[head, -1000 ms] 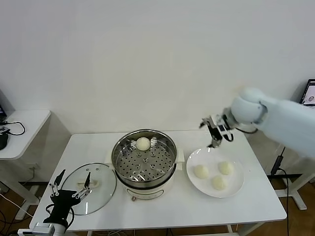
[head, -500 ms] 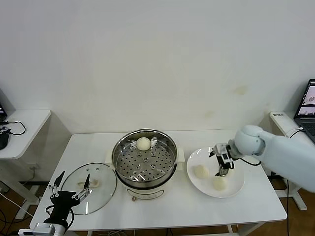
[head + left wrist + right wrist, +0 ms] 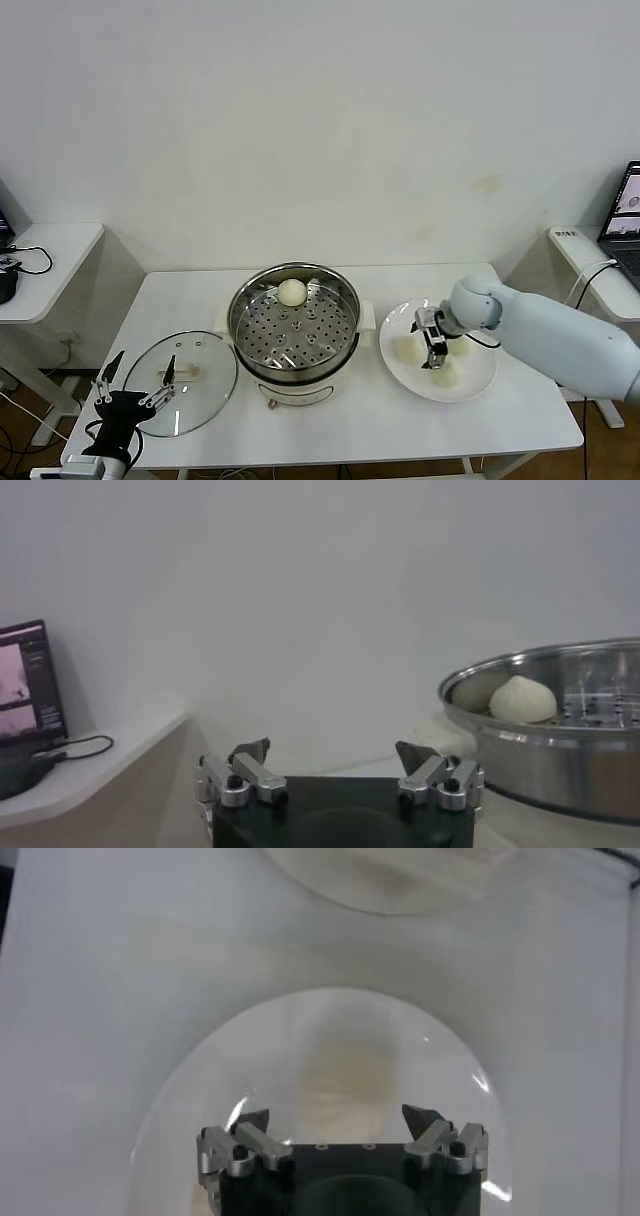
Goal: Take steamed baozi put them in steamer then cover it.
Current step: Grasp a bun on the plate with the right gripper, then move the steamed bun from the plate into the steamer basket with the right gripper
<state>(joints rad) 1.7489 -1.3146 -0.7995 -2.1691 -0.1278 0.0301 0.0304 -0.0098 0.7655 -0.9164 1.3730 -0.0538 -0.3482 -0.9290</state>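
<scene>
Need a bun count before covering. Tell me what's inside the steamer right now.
One baozi sits on the perforated tray at the far side of the steamer; the rest of the tray is bare. Whatever lies beneath the tray is hidden. The glass lid lies on the table beside it.

Four small round cream-white dough buns: one [image 3: 291,292] in the single shiny round stainless-steel steamer pot [image 3: 292,325], three [image 3: 408,349] on the one flat white plate [image 3: 478,376]. One round glass lid [image 3: 205,381]. One white counter [image 3: 360,415].
</scene>
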